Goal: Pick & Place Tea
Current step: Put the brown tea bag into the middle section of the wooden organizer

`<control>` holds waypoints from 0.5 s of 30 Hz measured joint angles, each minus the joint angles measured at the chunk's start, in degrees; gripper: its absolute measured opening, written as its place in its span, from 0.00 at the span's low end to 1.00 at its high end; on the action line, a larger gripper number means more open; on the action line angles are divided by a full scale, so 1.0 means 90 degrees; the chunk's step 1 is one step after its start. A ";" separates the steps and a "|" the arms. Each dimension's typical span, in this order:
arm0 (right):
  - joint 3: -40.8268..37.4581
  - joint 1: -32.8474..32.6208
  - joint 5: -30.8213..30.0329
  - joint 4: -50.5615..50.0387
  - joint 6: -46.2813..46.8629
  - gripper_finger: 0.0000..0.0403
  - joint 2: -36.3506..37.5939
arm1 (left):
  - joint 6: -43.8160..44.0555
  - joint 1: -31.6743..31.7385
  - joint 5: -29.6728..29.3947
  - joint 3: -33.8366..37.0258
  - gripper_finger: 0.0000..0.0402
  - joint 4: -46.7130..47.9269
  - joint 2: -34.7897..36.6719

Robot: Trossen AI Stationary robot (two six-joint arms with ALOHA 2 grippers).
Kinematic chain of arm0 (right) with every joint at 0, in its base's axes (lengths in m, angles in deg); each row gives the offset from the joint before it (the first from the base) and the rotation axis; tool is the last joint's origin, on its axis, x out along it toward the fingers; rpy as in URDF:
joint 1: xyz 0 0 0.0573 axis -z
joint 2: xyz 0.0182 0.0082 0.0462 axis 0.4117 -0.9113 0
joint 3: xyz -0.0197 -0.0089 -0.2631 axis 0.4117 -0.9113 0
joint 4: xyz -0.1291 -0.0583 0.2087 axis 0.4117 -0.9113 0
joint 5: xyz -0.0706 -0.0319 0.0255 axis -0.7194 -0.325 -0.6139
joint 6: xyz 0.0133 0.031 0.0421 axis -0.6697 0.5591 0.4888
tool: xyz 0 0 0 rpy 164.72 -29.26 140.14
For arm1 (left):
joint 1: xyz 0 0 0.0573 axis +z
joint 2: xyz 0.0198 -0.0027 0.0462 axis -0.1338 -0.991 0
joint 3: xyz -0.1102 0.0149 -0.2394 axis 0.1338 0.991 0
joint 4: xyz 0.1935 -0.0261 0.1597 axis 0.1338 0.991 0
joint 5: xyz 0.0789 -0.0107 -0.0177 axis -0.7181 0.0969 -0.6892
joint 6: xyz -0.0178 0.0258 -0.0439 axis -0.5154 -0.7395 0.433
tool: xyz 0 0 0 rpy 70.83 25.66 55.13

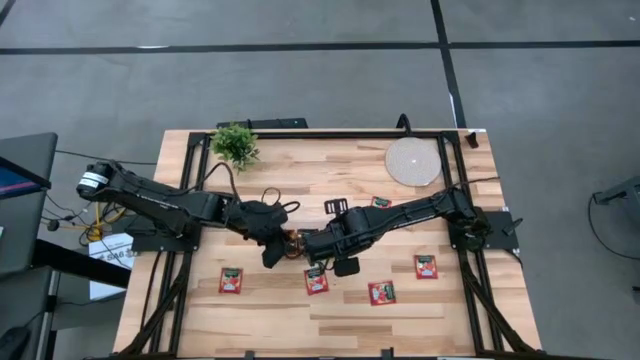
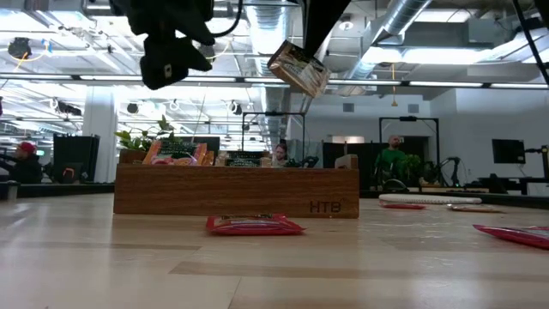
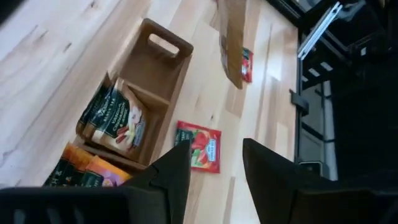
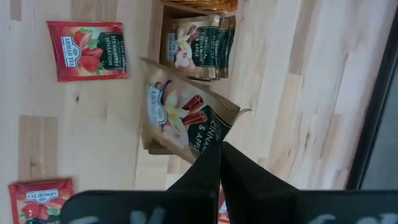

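My right gripper (image 4: 219,149) is shut on a pale beige tea sachet (image 4: 180,115) and holds it in the air above the brown wooden tray (image 2: 236,190). The tray's compartments hold more sachets (image 3: 115,118). My left gripper (image 3: 216,146) hovers open just to the left of the right one, above the tray's near end, with nothing between its fingers. In the high view both grippers (image 1: 272,252) (image 1: 300,243) meet at the table's middle and hide most of the tray. Several red sachets (image 1: 231,280) (image 1: 316,280) (image 1: 381,292) lie flat on the table. My right gripper pinches the beige sachet at one edge, near a corner (image 4: 217,132), between its two fingers. The fingers come from above, pointing steeply down. The sachet hangs tilted below them (image 2: 298,67), clear of the tray and the table.
More red sachets lie at the right (image 1: 426,266) and toward the back (image 1: 381,202). A small green plant (image 1: 235,145) stands at the back left. A round pale disc (image 1: 413,160) lies at the back right. Black frame rails run along the table's sides.
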 joint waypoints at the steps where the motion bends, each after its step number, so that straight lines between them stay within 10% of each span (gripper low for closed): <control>1: 0.0000 0.0003 -0.0054 -0.0001 -0.0013 0.00 0.0000 | 0.0002 0.0082 0.0151 0.0000 0.34 -0.0053 0.0000; 15: 0.0000 -0.0206 -0.0133 0.0214 -0.0055 0.00 0.0000 | 0.0686 0.1109 0.1570 0.0000 0.34 -0.1784 -0.0068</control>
